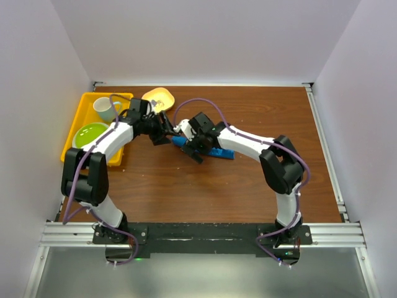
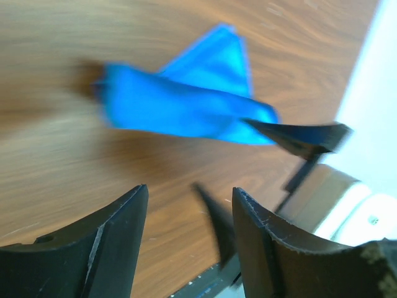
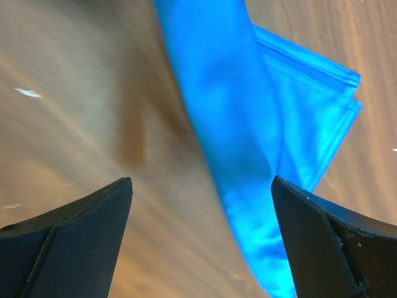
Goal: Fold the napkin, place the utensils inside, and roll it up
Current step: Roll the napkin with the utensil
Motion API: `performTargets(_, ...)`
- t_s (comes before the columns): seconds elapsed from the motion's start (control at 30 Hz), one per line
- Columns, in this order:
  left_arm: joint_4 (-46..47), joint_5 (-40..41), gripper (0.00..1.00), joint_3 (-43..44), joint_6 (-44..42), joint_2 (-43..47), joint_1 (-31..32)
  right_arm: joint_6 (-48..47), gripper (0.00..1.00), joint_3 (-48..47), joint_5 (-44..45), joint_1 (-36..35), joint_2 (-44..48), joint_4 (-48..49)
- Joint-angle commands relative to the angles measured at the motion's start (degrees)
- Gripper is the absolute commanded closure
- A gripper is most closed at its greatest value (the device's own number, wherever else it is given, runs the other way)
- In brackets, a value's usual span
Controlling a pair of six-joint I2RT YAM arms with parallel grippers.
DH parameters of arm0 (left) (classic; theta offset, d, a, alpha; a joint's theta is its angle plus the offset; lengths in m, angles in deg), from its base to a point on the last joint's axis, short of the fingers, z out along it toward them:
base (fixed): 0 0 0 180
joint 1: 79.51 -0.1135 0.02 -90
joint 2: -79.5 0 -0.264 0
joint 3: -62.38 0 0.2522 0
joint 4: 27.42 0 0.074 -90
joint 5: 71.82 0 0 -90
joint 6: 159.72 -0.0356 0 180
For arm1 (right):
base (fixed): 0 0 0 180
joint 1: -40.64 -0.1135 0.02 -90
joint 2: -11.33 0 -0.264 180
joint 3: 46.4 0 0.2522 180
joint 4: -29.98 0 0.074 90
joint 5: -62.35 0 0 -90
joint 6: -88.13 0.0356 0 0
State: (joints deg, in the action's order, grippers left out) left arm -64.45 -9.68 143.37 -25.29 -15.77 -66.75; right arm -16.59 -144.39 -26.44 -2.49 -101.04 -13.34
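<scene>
**Top view.** The napkin [image 1: 218,152] lies on the brown bench [image 1: 248,192] near its middle, as a narrow blue strip running left to right. Part of it is hidden under the right arm's wrist. The right hand [image 1: 191,151] is over the strip's middle. The left hand [image 1: 162,134] is just beside it to the left, with the 2 hands close together. We cannot tell from here whether either one touches the cloth. A yellow tray [image 1: 79,102] sits at the bench's left side and holds a pale mug [image 1: 104,109] and a green bowl [image 1: 90,133]. A yellow dish [image 1: 160,97] sits behind the hands.

**Left wrist.** The left hand [image 2: 189,192] has its 2 dark fingers [image 2: 115,248] apart, with bare wood between them and nothing gripped. The napkin [image 2: 180,108] lies beyond the fingertips, clear of them. It is a long bundled roll with 1 triangular flap sticking out at the far side. A dark pointed part [image 2: 304,138] overlaps the roll's right end. The picture is blurred, so we cannot tell whether they are in contact.

**Right wrist.** The right hand [image 3: 201,183] has its fingers [image 3: 80,230] spread wide and holding nothing. The napkin [image 3: 242,124] lies on the bench below, running from the top of the view down toward the right finger. Layered folded edges fan out on its right side. The picture is soft, and we cannot tell whether the right finger touches the cloth.
</scene>
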Motion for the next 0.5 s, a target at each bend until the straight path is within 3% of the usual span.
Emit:
performTargets(0.0, -1.8, 3.3, 0.39, -3.4, -2.1, 2.4, -5.6, -9.0, 0.03, -0.1, 11.2, 0.2, -1.9, 2.6)
performTargets(0.23, -1.3, 2.1, 0.41, -6.5, -3.0, 4.1, -7.4, -10.2, 0.07, -2.1, 9.9, 0.2, -5.6, 2.5)
performTargets(0.33, -0.9, 2.1, 0.41, -6.6, -2.8, 4.6, -8.0, -8.8, 0.12, -3.0, 8.9, 0.5, -7.4, 1.7)
performTargets(0.47, -1.3, 1.3, 0.41, -6.1, -3.9, 4.2, -9.1, -5.2, 0.26, -4.4, 5.0, 1.4, -9.2, 0.2)
